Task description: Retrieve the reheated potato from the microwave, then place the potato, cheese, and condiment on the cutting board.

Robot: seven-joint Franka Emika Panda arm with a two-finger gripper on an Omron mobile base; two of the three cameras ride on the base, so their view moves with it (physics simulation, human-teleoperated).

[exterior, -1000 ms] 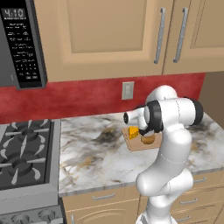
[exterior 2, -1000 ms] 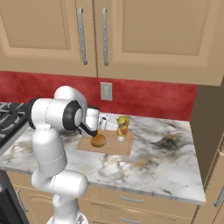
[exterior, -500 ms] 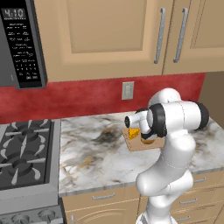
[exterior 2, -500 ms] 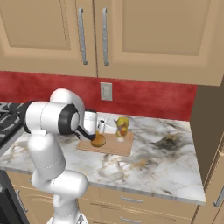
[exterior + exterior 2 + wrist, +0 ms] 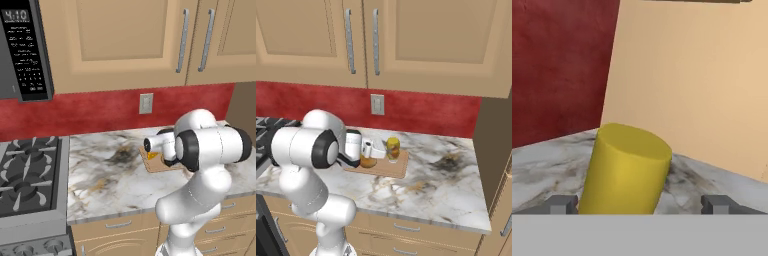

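In the hand view the condiment (image 5: 626, 169), a yellow bottle, stands upright between my fingertips (image 5: 562, 204), and neither one touches it. My gripper (image 5: 639, 205) is open. In the right base view the condiment (image 5: 392, 149) stands on the cutting board (image 5: 391, 170), with my gripper (image 5: 380, 150) just to its left. The golden-brown potato (image 5: 367, 161) lies on the board beside my hand. From the left, the orange cheese (image 5: 151, 156) shows on the cutting board (image 5: 158, 165), partly behind my arm. The microwave (image 5: 22, 50) hangs at the upper left, its button panel facing me.
A gas stove (image 5: 27, 175) adjoins the marble counter (image 5: 105, 180) on the left. Wooden wall cabinets (image 5: 406, 40) hang overhead, and a tall side panel (image 5: 496, 150) closes the counter on the right. A wall outlet (image 5: 377, 104) sits on the red backsplash.
My jaws have spread apart around the condiment, which stays upright on the board. My arm's elbow has swung a little outward and toward the cameras.
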